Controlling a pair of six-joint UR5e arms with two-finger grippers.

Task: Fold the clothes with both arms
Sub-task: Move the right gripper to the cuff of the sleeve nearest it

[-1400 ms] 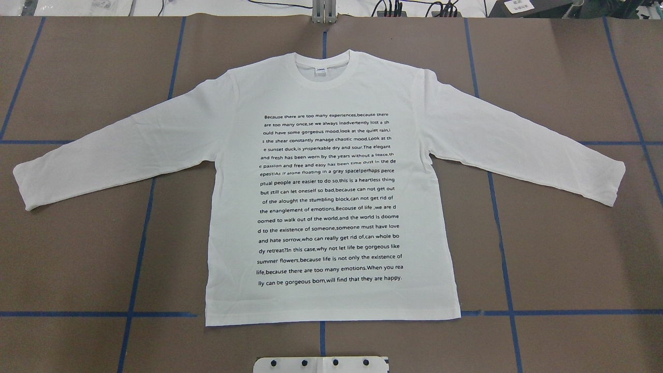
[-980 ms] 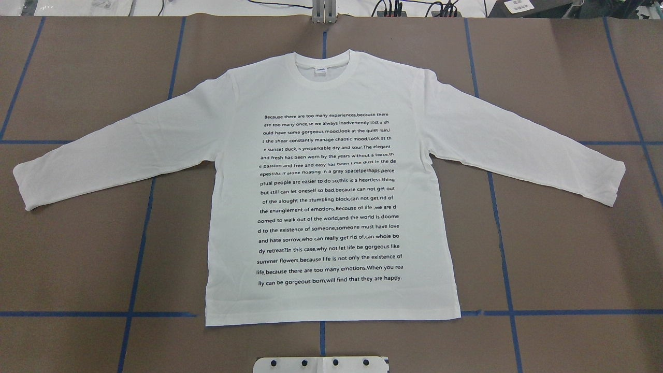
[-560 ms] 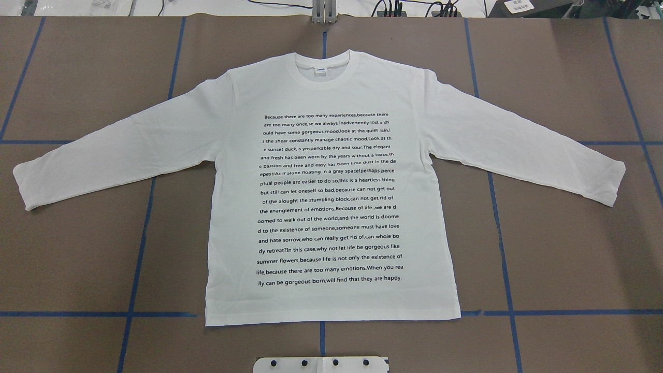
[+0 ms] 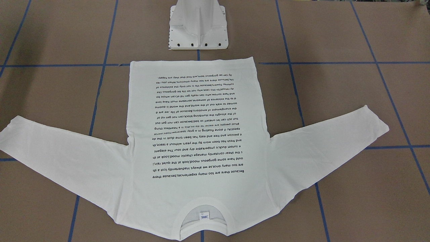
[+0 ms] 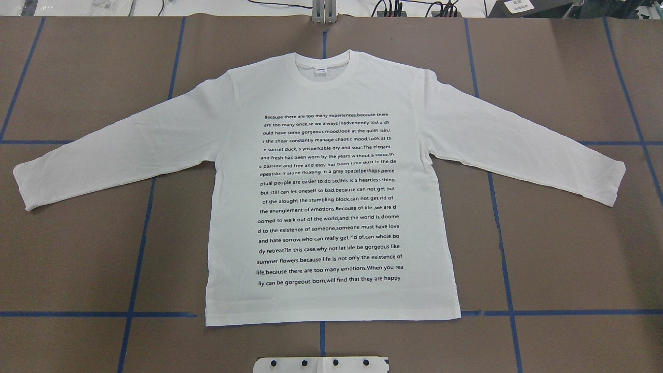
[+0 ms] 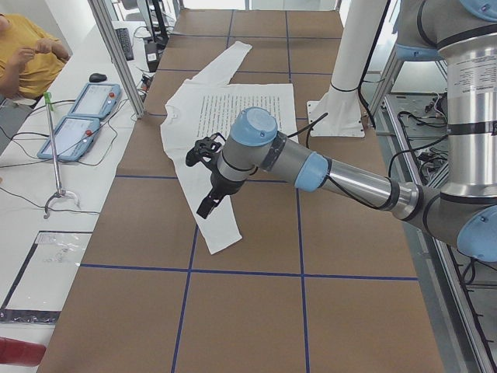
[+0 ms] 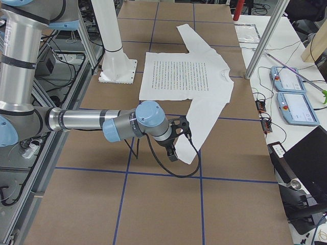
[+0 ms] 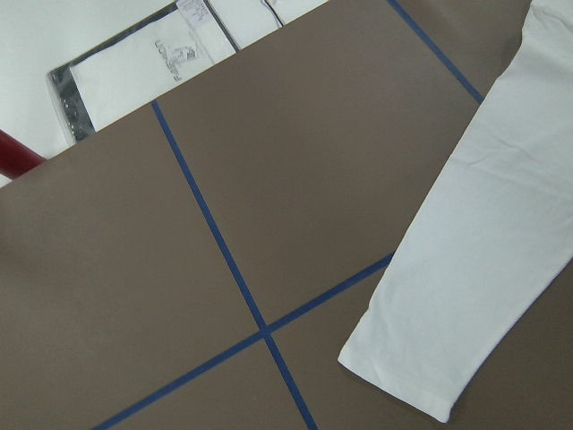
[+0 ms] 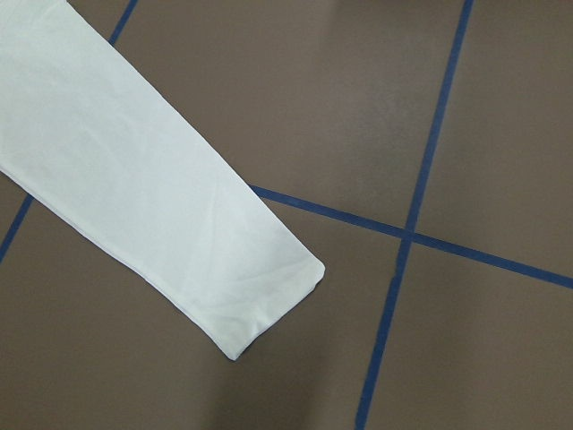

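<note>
The white long-sleeved T-shirt (image 5: 331, 88) lies flat on the brown table, text side up, with both sleeves spread outward and the collar at the far side. It also shows in the front-facing view (image 4: 198, 188). My left gripper (image 6: 207, 203) hangs above the end of the near sleeve in the exterior left view. My right gripper (image 7: 172, 152) hangs above the other sleeve's end in the exterior right view. I cannot tell whether either gripper is open or shut. The wrist views show only the sleeve cuffs (image 8: 430, 376) (image 9: 260, 296), no fingers.
The white pedestal (image 4: 198, 30) stands by the shirt's hem. Blue tape lines (image 5: 140, 228) cross the table. Teach pendants (image 6: 85, 116) and cables lie on the white bench past the collar side, with an operator in yellow (image 6: 23, 54) there.
</note>
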